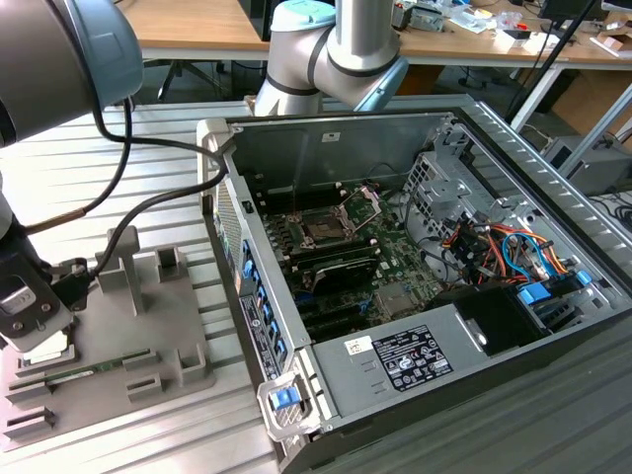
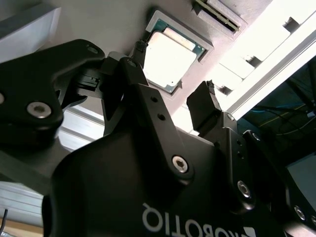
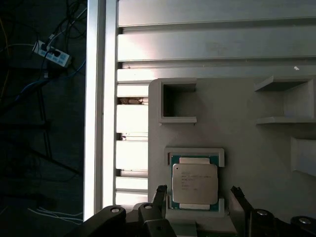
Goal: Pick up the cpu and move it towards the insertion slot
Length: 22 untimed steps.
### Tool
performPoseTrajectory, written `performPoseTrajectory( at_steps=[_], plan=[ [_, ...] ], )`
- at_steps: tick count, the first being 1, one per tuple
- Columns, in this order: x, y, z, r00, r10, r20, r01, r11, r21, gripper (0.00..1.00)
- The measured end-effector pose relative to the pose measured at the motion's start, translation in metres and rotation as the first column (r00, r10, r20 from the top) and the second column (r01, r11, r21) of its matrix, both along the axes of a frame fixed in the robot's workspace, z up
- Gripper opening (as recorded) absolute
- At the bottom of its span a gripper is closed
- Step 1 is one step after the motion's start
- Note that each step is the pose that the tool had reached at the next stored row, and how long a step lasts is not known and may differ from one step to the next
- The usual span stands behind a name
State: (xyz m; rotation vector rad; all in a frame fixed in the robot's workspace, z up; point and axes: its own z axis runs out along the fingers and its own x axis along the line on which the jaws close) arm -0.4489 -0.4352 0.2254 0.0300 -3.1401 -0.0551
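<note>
The cpu (image 3: 194, 183) is a flat square chip with a silvery top and a thin green rim. It lies in a square recess of the grey tray (image 3: 247, 143). My gripper (image 3: 197, 191) is open just above the cpu (image 2: 170, 59), one black finger (image 2: 139, 49) on each side, and neither finger touches it. In the exterior view the gripper (image 1: 39, 326) hangs low over the tray (image 1: 168, 316) at the exterior view's left. The insertion slot (image 1: 321, 229) sits on the motherboard inside the open computer case, its metal retaining plate (image 1: 365, 202) hinged up.
A long green memory stick (image 1: 84, 370) lies on the tray near the gripper. Upright posts (image 1: 123, 267) rise from the tray. The case wall (image 1: 242, 267) stands between tray and motherboard. Coloured cables (image 1: 504, 247) and drive bays lie at the exterior view's right.
</note>
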Motion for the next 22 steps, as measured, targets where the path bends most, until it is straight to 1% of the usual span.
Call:
performPoseTrajectory(
  at_steps=[22],
  plan=[
    [0.0000, 0.0000, -0.0042, 1.0000, 0.000, 0.0000, 0.000, 1.0000, 0.0000, 0.62]
  ],
)
